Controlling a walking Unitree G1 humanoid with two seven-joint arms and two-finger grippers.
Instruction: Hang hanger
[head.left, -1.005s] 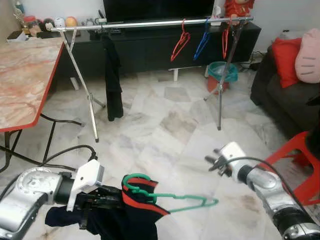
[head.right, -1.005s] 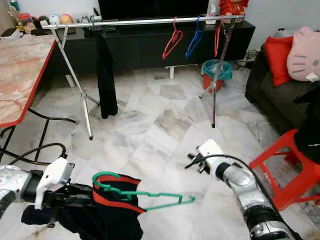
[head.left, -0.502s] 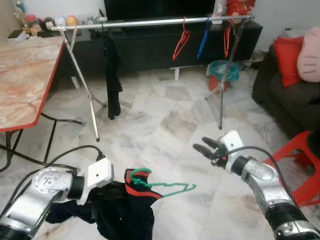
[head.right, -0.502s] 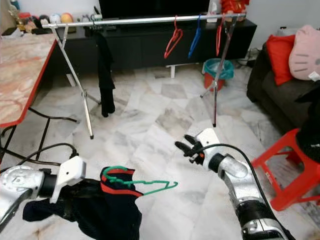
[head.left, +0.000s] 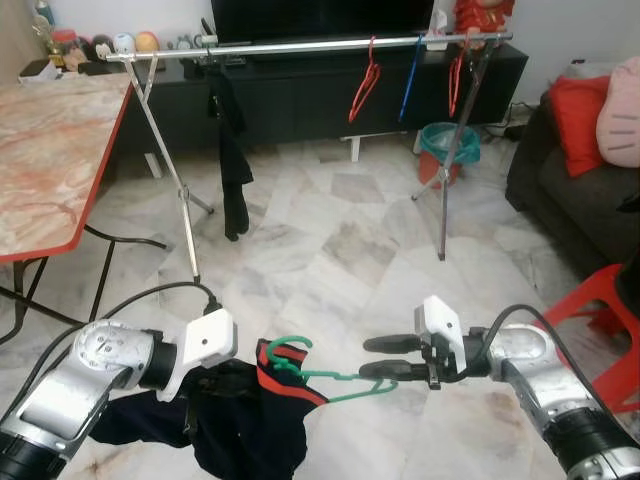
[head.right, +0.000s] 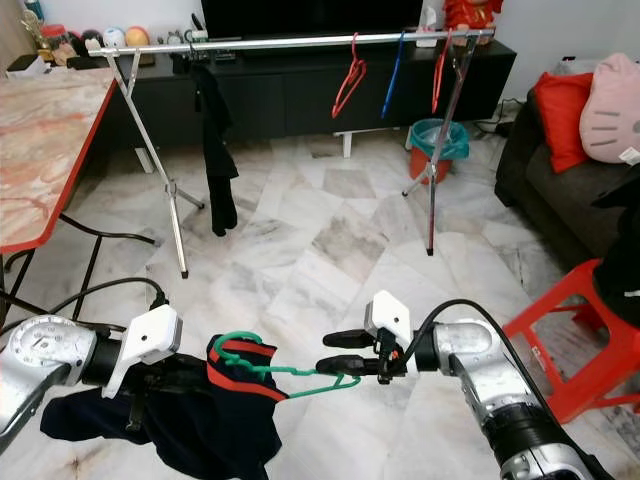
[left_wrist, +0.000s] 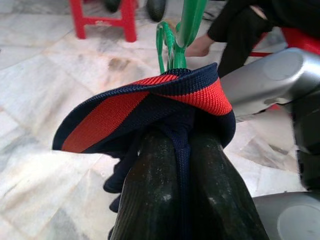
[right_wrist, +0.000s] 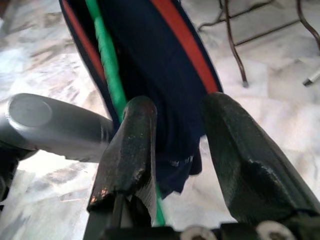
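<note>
Hanger | long axis level | tip toward right tool

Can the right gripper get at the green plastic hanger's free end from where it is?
Probably yes. The right gripper is open at the green plastic hanger's tip, with nothing between; the left gripper pinches the navy and red garment at the far end.

Head stereo looks down; wrist cameras close, sharing green hanger.

No readable text, labels or brand marks, shelf items perhaps too small to tell
</note>
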